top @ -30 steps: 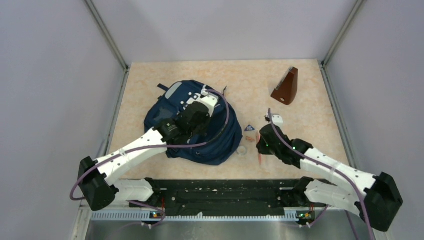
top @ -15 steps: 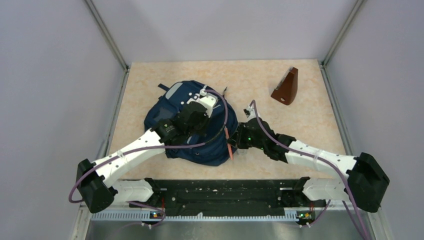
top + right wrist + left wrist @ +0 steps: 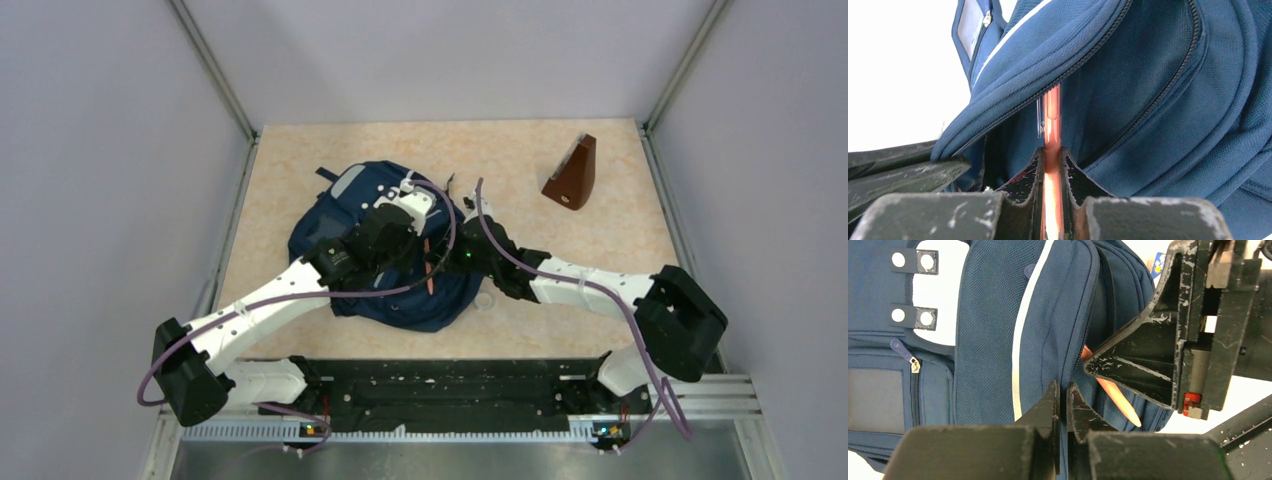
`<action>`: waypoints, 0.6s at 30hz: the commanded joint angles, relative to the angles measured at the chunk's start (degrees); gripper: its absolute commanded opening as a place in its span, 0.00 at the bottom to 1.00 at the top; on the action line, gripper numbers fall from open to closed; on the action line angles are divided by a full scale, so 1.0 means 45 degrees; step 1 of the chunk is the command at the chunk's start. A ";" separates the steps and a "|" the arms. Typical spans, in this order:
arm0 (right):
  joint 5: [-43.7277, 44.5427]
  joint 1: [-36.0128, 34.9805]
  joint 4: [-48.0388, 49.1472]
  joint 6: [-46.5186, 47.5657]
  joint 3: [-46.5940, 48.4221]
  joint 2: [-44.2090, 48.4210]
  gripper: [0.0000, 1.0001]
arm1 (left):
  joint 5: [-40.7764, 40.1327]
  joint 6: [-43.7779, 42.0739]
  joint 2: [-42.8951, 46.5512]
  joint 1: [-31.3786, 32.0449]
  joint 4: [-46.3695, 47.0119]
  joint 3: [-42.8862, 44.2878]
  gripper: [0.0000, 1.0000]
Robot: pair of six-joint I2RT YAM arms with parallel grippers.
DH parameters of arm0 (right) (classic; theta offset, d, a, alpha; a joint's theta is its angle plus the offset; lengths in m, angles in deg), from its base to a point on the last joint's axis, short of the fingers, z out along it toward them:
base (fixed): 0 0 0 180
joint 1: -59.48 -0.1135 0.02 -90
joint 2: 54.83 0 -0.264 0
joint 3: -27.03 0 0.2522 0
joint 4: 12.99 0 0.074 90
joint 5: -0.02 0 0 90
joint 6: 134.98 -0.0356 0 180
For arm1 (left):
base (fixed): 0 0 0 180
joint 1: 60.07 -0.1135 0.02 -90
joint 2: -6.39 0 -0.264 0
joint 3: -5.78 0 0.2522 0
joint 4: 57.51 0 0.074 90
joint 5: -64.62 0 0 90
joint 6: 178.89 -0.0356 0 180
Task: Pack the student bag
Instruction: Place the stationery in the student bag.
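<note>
Student bag (image 3: 312, 238), a large navy blue fabric backpack with grey stripes, lies left of centre on the beige tabletop (image 3: 600, 200). Left gripper (image 3: 1062, 390) is pinched onto the fabric edge of its zip opening. The right gripper (image 3: 1052, 156) clamps a slim orange pen (image 3: 1052, 107), whose tip is inside that opening.
</note>
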 commanded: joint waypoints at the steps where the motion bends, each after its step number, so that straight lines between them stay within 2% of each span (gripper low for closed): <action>1: 0.1084 -0.0066 0.1619 -0.0764 0.0572 -0.0278 0.00 | 0.0401 0.0012 0.0707 0.0039 0.1263 0.0117 0.00; 9: 0.2268 0.0117 0.3825 -0.1823 0.0544 -0.1103 0.00 | 0.0564 0.0050 0.0649 0.0035 0.1263 0.0135 0.00; 18: 0.3536 -0.0027 0.6426 -0.1273 0.1244 -0.3024 0.00 | 0.0524 0.0047 0.0650 0.0045 0.1282 0.0117 0.00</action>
